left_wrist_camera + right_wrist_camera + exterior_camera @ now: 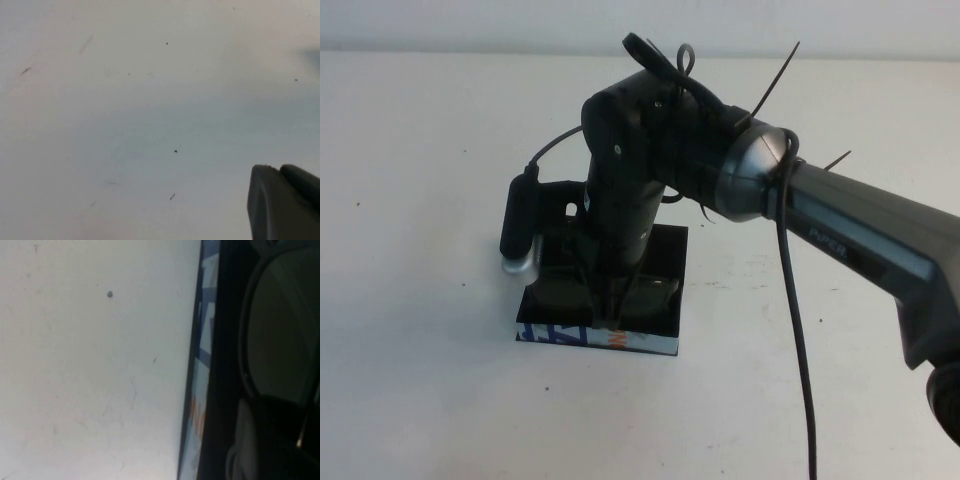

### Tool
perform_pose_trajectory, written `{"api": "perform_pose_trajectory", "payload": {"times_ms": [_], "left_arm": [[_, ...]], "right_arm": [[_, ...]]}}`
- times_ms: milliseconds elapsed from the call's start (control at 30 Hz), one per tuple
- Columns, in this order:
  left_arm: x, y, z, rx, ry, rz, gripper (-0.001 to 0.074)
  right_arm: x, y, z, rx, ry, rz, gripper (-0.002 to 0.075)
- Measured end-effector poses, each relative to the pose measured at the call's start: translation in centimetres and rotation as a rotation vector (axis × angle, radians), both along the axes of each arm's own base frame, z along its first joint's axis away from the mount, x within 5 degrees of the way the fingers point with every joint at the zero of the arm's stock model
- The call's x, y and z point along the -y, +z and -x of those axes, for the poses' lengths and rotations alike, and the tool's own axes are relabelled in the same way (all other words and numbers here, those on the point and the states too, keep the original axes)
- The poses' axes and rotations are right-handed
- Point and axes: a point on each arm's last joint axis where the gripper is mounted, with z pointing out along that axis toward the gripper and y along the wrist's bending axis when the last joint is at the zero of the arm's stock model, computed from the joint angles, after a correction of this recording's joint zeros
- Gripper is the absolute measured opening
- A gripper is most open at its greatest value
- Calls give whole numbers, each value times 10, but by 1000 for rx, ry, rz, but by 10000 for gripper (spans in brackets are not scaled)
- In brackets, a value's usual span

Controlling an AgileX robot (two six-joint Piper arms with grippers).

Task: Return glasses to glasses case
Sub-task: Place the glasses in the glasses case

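Note:
The glasses case (660,325) is a black box on the table, its white side printed in blue and orange (560,333) facing me. My right gripper (617,310) reaches straight down over it from the right arm. It is shut on the dark glasses (658,290), which it holds above the case. In the right wrist view a dark lens (285,325) shows over the case beside the printed side (200,390), with a grey fingertip (247,440) against the frame. My left gripper (277,167) is shut and empty over bare table, out of the high view.
The right arm (860,240) and its cable (798,330) cross over the table's right half. The wrist camera (520,225) hangs over the case's left end. White table (420,380) lies all round the case.

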Motion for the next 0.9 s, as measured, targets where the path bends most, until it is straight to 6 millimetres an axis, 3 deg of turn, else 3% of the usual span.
{"api": "perform_pose_trajectory", "payload": {"times_ms": [533, 900], "left_arm": [[0, 0, 0, 0, 0, 0, -4], [0, 0, 0, 0, 0, 0, -4]], "right_arm": [[2, -18, -10, -23, -20, 28, 64], [2, -19, -10, -31, -20, 25, 64]]}}
